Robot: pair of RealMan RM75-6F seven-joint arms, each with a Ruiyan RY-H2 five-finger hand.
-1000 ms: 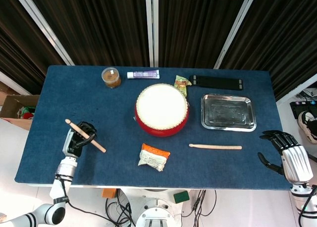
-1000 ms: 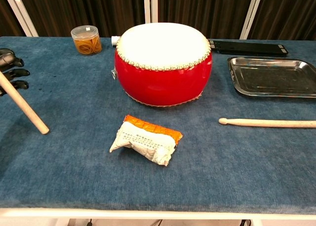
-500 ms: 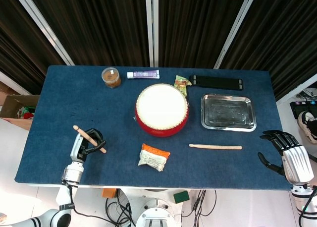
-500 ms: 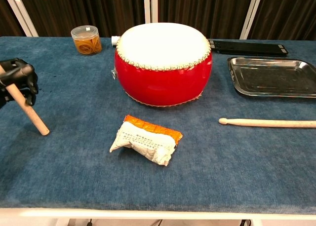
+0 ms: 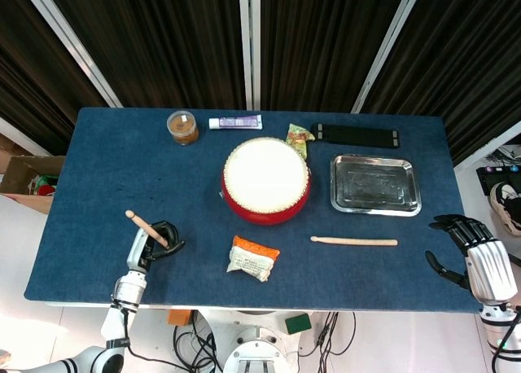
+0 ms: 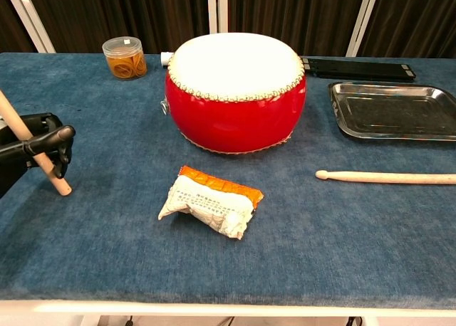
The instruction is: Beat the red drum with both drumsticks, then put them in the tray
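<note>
Head view, left hand: the left hand (image 5: 151, 244) is down by the front-left edge of the blue table (image 5: 122, 161), fingers wrapped round a drumstick (image 5: 146, 229) that slants up and to the left out of the grip.
Head view, right hand: the right hand (image 5: 472, 251) sits off the table's right end, fingers spread, holding nothing.
Head view, task stuff: the red drum (image 5: 266, 180) is about mid-table, the metal tray (image 5: 375, 185) just to its right, and the second drumstick (image 5: 354, 241) lies flat in front of the tray, apart from it.
Head view, clutter: an orange-and-white packet (image 5: 253, 257) sits in front of the drum, a jar (image 5: 182, 127) and a tube (image 5: 235, 122) along the back.
Chest view, left hand: same grip from the side, stick tip low by the cloth; can't tell if it touches.
Chest view, right hand: doesn't show here.
Chest view, task stuff: drum centre, tray on the right, loose stick in front of it.
</note>
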